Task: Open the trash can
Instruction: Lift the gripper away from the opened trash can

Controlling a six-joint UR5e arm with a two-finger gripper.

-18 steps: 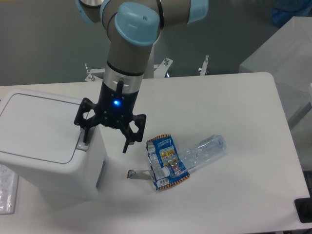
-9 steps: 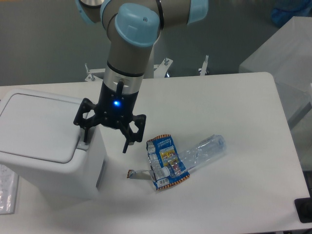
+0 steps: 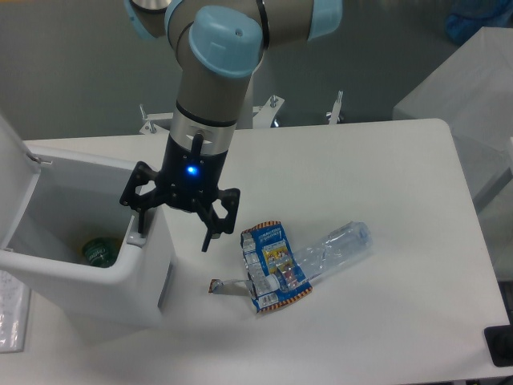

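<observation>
The white boxy trash can [image 3: 88, 290] stands at the table's left with its lid [image 3: 14, 172] swung up at the far left, so the inside shows. A green item [image 3: 99, 250] lies at the bottom. My gripper [image 3: 174, 239] is open and points down at the can's right rim. Its left fingertip [image 3: 142, 231] rests on the grey push-button area of the rim. Its right fingertip [image 3: 207, 241] hangs outside the can, above the table. The gripper holds nothing.
A crushed clear plastic bottle [image 3: 341, 245] and a blue snack wrapper lie on the white table [image 3: 385, 184] just right of the gripper. A small scrap [image 3: 218, 285] lies by the wrapper. A clear object [image 3: 10, 317] sits at the left edge.
The trash can's lid has sprung open, from flat and closed to standing up at the left. The gripper and arm have not visibly moved.
</observation>
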